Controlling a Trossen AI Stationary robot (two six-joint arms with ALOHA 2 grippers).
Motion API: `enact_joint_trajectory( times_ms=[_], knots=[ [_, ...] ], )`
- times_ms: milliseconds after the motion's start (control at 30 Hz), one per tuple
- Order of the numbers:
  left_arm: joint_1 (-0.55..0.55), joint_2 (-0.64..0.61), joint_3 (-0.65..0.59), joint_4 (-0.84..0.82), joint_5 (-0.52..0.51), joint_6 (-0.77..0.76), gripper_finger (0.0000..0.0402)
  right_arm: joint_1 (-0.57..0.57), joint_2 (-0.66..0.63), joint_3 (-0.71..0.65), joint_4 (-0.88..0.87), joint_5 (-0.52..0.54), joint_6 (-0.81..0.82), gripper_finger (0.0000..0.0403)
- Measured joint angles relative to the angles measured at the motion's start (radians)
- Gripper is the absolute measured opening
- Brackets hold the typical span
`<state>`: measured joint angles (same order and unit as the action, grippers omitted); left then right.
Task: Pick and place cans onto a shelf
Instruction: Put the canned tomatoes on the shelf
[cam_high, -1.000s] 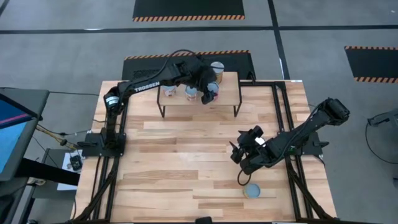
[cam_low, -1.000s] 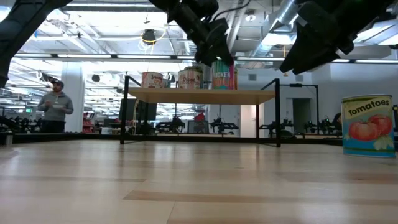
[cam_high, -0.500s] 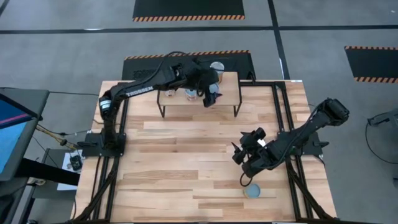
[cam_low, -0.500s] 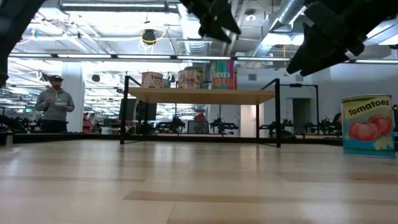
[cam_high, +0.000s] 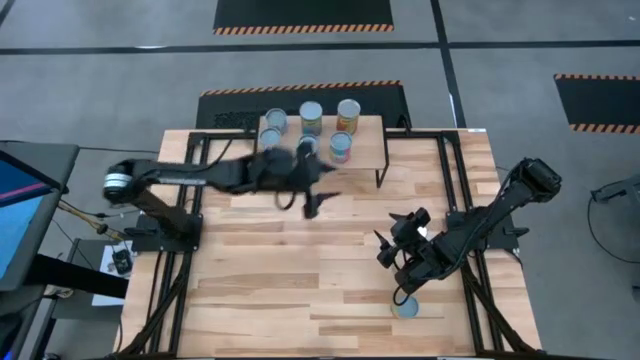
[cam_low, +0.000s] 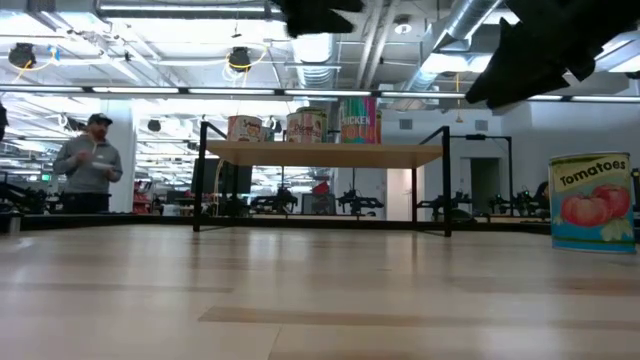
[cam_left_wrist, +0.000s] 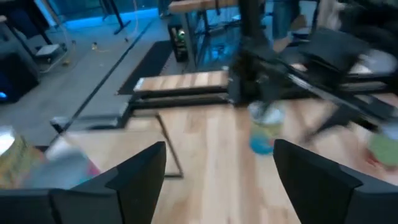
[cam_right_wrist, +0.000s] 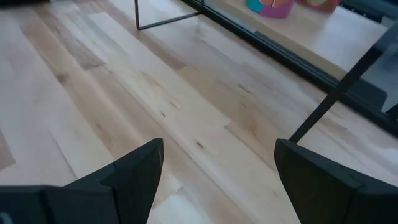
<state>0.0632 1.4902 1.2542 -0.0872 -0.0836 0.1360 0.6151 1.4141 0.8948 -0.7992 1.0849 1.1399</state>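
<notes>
**Both jaws apart and empty; cans mostly up on the shelf**

Spread wide on the left gripper (cam_left_wrist: 217, 180), with nothing between the fingers (cam_left_wrist: 140, 177) but table planks farther off. Hanging in the high view (cam_high: 312, 203) over the table (cam_high: 260, 290), just in front of the shelf (cam_high: 368, 150) and clear of it.

Likewise parted on the right gripper (cam_right_wrist: 217, 186), with only bare wood between. Poised in the high view (cam_high: 400, 288) near the table's front right, just beside a tomato can (cam_high: 410, 308), one of two cans standing upright on the tabletop, not gripping it.

Up on the shelf, several cans (cam_high: 311, 117) standing upright in two loose rows toward its left and middle. From table height, the same shelf (cam_low: 325, 153) with labelled tins on top, the tomato can (cam_low: 590, 200) at far right, and a person (cam_low: 88, 168) standing in the room behind.
</notes>
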Motion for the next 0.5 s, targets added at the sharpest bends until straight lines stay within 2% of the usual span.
enact_joint_trajectory(
  times_ms=[233,300,400,500],
  knots=[
    [-0.197,-0.191,-0.388,0.238,-0.202,-0.065,0.0271,-0.002,-0.002,0.005,0.021,0.009,-0.138,0.0329],
    [-0.241,-0.207,-0.468,0.313,-0.247,-0.085,0.0270,-0.006,-0.007,0.027,-0.001,-0.045,-0.143,0.0329],
    [-0.289,-0.213,-0.562,0.394,-0.284,-0.120,0.0270,-0.020,-0.011,0.084,-0.073,-0.188,-0.133,0.0329],
    [-0.309,-0.213,-0.631,0.453,-0.307,-0.152,0.0270,-0.029,-0.012,0.149,-0.220,-0.267,-0.060,0.0329]
  ],
)
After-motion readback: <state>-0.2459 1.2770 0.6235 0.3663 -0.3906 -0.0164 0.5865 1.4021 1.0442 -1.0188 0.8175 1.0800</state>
